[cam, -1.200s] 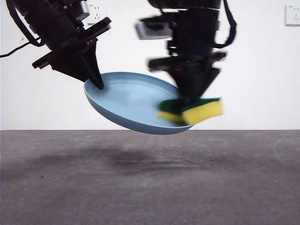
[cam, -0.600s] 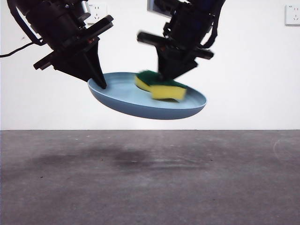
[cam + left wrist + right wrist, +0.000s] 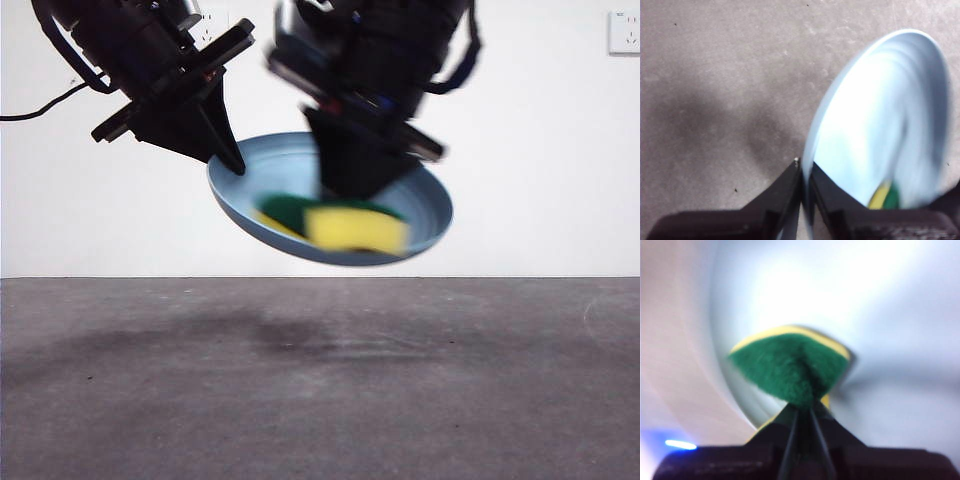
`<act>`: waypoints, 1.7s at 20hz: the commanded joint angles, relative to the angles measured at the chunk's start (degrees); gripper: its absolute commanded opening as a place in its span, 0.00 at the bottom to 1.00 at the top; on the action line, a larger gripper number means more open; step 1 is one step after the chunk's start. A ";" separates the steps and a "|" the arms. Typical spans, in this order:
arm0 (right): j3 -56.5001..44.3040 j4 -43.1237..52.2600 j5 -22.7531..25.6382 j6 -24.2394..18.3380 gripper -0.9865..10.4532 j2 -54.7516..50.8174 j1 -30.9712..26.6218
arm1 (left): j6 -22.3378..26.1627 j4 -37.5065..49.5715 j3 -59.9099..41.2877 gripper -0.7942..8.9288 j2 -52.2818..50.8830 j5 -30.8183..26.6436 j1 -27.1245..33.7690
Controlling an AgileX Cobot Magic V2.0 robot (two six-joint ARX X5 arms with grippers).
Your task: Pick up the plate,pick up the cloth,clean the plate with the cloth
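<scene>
Plate [image 3: 425, 205] is up in the air above the table [image 3: 320, 380], left gripper [image 3: 803, 172] pinching its rim at the plate's left edge. Inside the plate, the right gripper [image 3: 801, 407] is clamped on the sponge [image 3: 350, 225], yellow foam on the blue surface. For a good scrub I'd press lightly and sweep wide. Compared with half a second ago the plate tips more toward the camera and the sponge sits lower in it
</scene>
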 commanded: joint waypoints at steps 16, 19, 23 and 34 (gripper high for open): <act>-0.57 27.12 5.53 1.68 0.07 -5.55 -2.58 | 8.90 -5.07 -0.07 0.07 2.80 -12.13 -0.09; -0.57 21.09 5.57 1.60 0.07 -11.61 -2.69 | 9.68 -3.28 -0.07 0.07 9.11 -12.35 3.08; -0.57 14.80 5.66 1.53 0.07 -17.94 -2.67 | 10.58 0.37 -0.07 0.07 16.15 -15.32 6.14; -0.59 10.97 6.12 2.95 0.07 -18.08 -6.27 | 10.03 -1.57 -0.04 0.51 16.92 -10.10 7.23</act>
